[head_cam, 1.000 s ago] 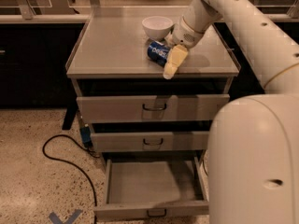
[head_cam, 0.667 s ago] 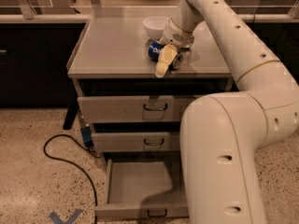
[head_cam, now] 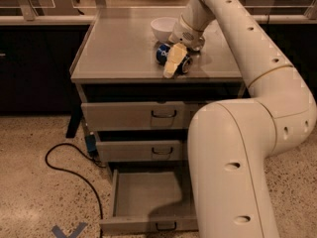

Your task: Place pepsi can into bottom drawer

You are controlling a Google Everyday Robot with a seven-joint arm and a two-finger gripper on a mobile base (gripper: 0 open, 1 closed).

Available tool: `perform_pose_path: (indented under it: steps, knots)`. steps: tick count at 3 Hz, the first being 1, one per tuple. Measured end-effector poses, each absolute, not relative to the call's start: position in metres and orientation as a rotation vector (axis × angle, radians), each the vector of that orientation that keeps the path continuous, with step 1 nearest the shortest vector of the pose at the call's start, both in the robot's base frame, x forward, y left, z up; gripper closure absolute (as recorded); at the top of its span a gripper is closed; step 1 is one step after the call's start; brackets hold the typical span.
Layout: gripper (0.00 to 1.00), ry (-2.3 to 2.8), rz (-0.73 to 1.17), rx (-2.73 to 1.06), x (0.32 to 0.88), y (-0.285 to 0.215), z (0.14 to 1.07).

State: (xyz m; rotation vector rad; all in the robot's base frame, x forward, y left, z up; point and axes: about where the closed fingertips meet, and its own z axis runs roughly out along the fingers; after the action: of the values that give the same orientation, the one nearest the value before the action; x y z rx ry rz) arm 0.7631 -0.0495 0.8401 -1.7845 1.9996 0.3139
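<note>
- A speckled floor (head_cam: 34, 202) lies nearest, with a black cable (head_cam: 64, 168) looping on the left.
- The bottom drawer (head_cam: 148, 195) stands pulled out; the two drawers above it are shut.
- On the grey cabinet top (head_cam: 119, 48) the pepsi can (head_cam: 162, 54) lies on its side, right of centre.
- The gripper (head_cam: 175, 62) hangs over the can's middle; whether it has closed on it cannot be told.
- The can is likely light, thin-walled, smooth and apt to roll, so grip across its round body.
- White lettering shows on the blue.
- A white bowl (head_cam: 163, 28) sits just behind.
</note>
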Motion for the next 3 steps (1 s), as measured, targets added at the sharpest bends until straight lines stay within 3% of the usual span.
perform_pose_path:
  steps: [1,3]
  knots:
    - [0.18,2.000,0.314,-1.785,0.7631,-0.0495,0.8401]
    - [0.65,2.000,0.314,-1.784,0.7631,-0.0494,0.8400]
